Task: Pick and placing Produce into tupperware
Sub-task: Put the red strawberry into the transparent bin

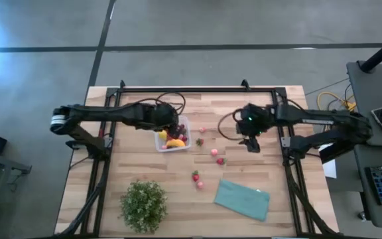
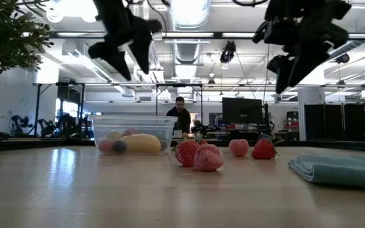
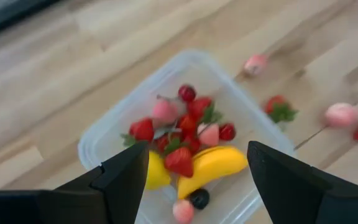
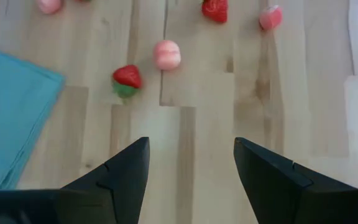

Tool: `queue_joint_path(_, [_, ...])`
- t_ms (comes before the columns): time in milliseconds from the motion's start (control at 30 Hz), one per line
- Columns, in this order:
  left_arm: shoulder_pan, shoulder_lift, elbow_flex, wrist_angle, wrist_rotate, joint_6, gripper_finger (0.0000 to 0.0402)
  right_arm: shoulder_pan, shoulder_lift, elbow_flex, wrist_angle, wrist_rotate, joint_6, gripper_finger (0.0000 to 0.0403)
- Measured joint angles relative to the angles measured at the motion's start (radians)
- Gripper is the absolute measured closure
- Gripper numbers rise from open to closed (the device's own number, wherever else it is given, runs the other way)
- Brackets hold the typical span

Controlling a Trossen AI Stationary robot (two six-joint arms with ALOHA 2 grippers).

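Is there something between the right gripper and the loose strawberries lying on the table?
Nothing visible. The right gripper hangs open above bare wood, and the nearest strawberry lies uncovered ahead of it; the teal cloth lies off to one side.

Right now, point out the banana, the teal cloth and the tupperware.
banana (image 3: 213,165): left wrist view, middle of its yellow body.
teal cloth (image 1: 242,199): high view, centre of the fold.
tupperware (image 3: 114,127): left wrist view, clear rim.

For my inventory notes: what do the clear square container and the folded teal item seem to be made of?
Clear square container: likely glossy see-through plastic; the fruit shows through its walls. Folded teal item: seems soft matte cloth, judging by its folded, rounded edges.
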Motion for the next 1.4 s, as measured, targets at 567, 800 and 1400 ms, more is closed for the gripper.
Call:
queue_joint_path(567, [-0.213,-0.229,-0.166,0.26,-0.092,0.0,0.0143,0.316,-0.056,-0.271,0.382,0.193,0.282,0.0177])
queue_joint_path(800, [-0.243,-0.23,-0.168,0.263,-0.094,0.001,0.0143,0.365,0.081,-0.285,0.449,0.199,0.248,0.0177])
queue_joint_path(1400, [-0.247,-0.486,-0.275,0.159,-0.17,0.138,0.0143,0.419,0.447,-0.079,0.571,0.327,0.413,0.0177])
